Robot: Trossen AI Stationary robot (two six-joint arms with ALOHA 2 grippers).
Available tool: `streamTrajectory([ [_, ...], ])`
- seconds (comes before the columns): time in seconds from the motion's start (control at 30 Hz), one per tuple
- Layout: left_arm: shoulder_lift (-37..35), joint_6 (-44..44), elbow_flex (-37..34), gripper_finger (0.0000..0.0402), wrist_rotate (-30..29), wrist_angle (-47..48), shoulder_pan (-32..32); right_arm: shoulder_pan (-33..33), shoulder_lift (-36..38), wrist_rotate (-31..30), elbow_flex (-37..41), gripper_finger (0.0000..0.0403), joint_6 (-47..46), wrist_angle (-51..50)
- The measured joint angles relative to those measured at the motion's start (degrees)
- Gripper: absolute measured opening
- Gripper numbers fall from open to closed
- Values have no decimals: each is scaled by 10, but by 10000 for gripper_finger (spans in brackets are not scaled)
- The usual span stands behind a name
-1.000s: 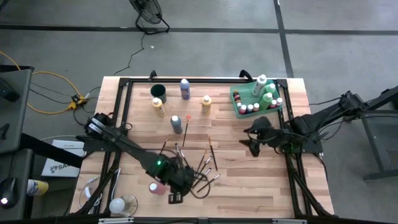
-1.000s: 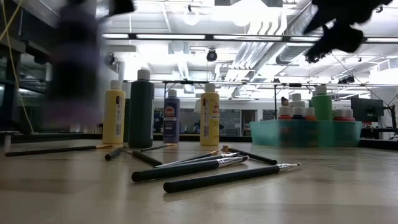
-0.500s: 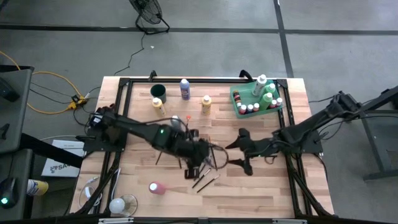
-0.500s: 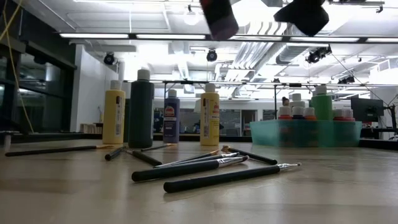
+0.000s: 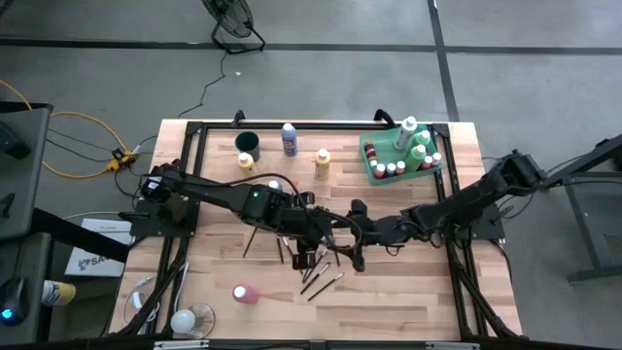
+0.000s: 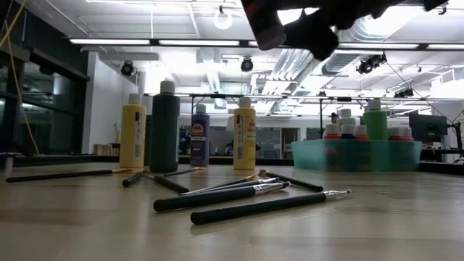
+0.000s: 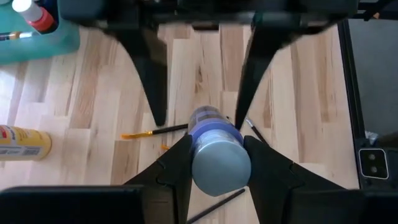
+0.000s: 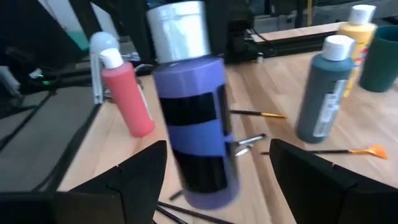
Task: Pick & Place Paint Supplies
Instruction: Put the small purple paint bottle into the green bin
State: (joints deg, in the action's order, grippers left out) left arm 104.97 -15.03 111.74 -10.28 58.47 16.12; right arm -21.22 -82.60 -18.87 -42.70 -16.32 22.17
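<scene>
Looked smooth and glossy: purple plastic bottle with silver cap (image 7: 214, 146). Pale planked wooden counter (image 5: 408, 282), matt; translucent green plastic tray (image 5: 374, 167).

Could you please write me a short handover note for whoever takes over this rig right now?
Left gripper: shut on a purple paint bottle, held above the brushes mid-table.
Right gripper: open, facing that bottle, apparently ready to receive it.
Done: several bottles stand in the green tray at the far right.
Left: the yellow bottles, blue bottle, dark green bottle, the pink one standing near the front edge, and all the brushes remain on the table.
</scene>
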Motion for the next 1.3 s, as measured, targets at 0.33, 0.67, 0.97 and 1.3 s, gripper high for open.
streamTrajectory([
  [0.33, 0, 0, 0, 120, -8, 0, 0, 4, -23, 9, 0, 221, -2, 43],
  [0.67, 0, 0, 0, 120, -7, -1, 0, 4, -20, 10, 0, 101, -2, 42],
  [0.97, -47, 16, 0, 143, -41, 15, -10, 9, 4, -22, -2, 105, -32, 58],
  [1.3, -92, 65, 0, 142, -86, 3, -24, 47, 99, -23, 0, 102, -28, 33],
])
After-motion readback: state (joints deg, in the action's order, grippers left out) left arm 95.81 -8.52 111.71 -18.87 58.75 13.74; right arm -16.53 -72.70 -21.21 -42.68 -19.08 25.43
